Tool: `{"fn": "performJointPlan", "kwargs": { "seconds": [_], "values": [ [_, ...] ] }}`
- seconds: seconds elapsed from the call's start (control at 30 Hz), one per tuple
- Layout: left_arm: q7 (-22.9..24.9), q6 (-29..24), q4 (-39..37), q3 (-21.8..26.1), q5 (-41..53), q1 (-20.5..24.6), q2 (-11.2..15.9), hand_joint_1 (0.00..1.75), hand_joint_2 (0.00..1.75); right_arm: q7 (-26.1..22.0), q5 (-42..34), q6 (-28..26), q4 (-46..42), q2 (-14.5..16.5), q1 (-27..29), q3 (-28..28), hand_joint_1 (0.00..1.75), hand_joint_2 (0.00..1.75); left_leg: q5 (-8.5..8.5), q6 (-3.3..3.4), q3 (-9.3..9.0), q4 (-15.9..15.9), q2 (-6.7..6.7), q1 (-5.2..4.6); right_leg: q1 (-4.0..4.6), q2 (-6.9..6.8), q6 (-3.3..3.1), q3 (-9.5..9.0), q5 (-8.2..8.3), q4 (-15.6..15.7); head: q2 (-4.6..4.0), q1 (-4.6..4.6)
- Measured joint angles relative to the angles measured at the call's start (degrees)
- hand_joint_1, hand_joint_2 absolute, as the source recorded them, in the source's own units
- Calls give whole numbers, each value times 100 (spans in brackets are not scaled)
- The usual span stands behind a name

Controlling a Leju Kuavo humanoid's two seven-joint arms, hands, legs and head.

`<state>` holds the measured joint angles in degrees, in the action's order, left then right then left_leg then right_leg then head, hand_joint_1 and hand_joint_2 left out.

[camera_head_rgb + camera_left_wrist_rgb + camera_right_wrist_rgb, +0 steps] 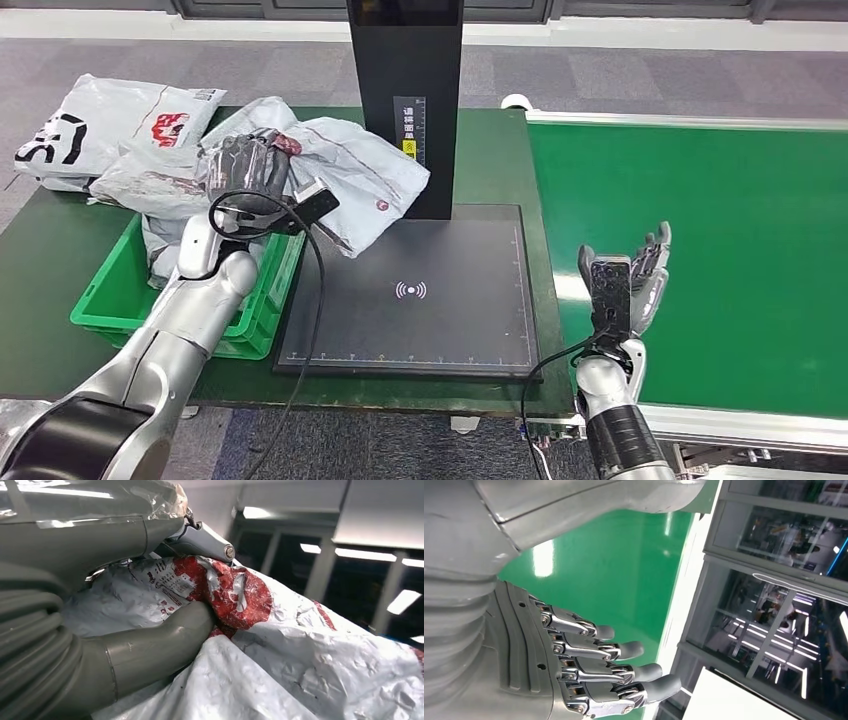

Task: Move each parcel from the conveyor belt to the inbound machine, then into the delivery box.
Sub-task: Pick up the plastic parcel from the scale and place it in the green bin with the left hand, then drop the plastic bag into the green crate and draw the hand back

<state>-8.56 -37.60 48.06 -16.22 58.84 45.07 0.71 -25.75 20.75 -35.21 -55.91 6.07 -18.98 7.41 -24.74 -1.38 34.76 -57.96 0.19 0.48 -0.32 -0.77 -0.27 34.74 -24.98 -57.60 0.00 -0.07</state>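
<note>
Left hand [243, 168] gripping grey parcel [350, 175]; right hand [630, 280] seemingly open, unladen.

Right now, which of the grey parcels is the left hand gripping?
The crumpled parcel nearest the black scanner post; the left hand grips its red-printed edge. The others lie further left.

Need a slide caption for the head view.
Left hand grips a grey parcel above the green box; right hand open over the conveyor belt.

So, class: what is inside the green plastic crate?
Crumpled grey plastic parcels lie in the green plastic crate. The left hand grips another grey parcel above it, hiding the crate's far side.
</note>
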Motion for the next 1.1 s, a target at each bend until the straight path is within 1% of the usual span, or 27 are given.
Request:
{"fn": "performJointPlan", "kwargs": {
  "seconds": [0.07, 0.2, 0.3, 0.37, 0.43, 0.53, 0.63, 0.73, 0.9, 0.97, 1.03, 1.1],
  "values": [
    [236, -138, -14, 0, 252, 0, 64, 175, 175, 2, -3, -5, 0, 1, 0, 0, 0, 175, 0, 0, 0, 0, -1, 0, 2, -1, 0, 0, 0, 0, 0, 0],
    [428, -209, -45, 1, 490, 1, 167, 175, 175, 5, -3, -7, 0, 1, 1, 0, 0, 175, 1, -1, 0, 0, 0, 0, 3, 1, -1, 0, 0, -1, 0, 0],
    [898, -214, -52, 76, 1049, -1, 244, 175, 175, 11, -3, -6, 0, 3, -1, 0, 0, 175, 1, -1, 4, 1, 0, 1, 3, -1, -1, 0, 0, -2, 0, 0],
    [1276, -214, -54, 243, 1516, -3, 338, 175, 175, 17, -3, 1, 3, 6, -3, 0, 0, 175, 0, -2, 6, 2, 8, 1, 3, 5, -1, 3, 0, -3, 0, 0],
    [1549, -214, -78, 521, 1838, -4, 481, 175, 175, 20, -5, 7, 17, 8, -7, 0, 0, 175, -1, -4, 5, 3, 23, 1, 3, 17, -2, 9, 1, -4, 0, 0],
    [1731, -214, -243, 1048, 2100, -3, 739, 175, 175, 18, -20, 5, 67, 8, -23, 0, 0, 175, -1, -6, 3, 4, 36, 1, 5, 31, -4, 17, 1, -4, 0, 0],
    [1837, -214, -555, 1456, 2279, -3, 912, 175, 175, 13, -23, -8, 112, 10, -41, 0, 0, 175, 1, -9, 6, 5, 30, 5, 8, 26, -7, 20, -1, -6, 0, 0],
    [1939, -214, -775, 1657, 2376, -1, 997, 175, 175, 11, -17, -10, 151, 19, -71, 0, 0, 175, 2, -11, 9, 5, 18, 7, 10, 16, -8, 20, -2, -7, 0, 0],
    [2349, -172, -1203, 1719, 2589, 24, 1048, 175, 175, 58, 64, -12, 176, 67, -109, 0, 0, 175, 2, -10, 10, 5, 17, 6, 4, 17, -8, 19, -1, -7, 0, 0],
    [2474, -31, -1379, 1733, 2642, 52, 1077, 117, 175, 94, 103, -4, 177, 75, -118, 0, 0, 175, 2, -10, 9, 4, 18, 5, 3, 18, -8, 20, -1, -7, 0, 0],
    [2402, 355, -1571, 1790, 2539, 106, 1093, 30, 175, 126, 130, 18, 177, 78, -124, 0, 0, 175, 2, -10, 9, 4, 17, 3, 4, 16, -8, 21, -1, -7, 0, 0],
    [2188, 867, -1757, 1886, 2324, 148, 1086, 0, 175, 133, 137, 61, 177, 78, -125, 0, 0, 175, 2, -10, 9, 4, 16, 2, 4, 15, -8, 21, -1, -6, 0, 0]
  ]
}}
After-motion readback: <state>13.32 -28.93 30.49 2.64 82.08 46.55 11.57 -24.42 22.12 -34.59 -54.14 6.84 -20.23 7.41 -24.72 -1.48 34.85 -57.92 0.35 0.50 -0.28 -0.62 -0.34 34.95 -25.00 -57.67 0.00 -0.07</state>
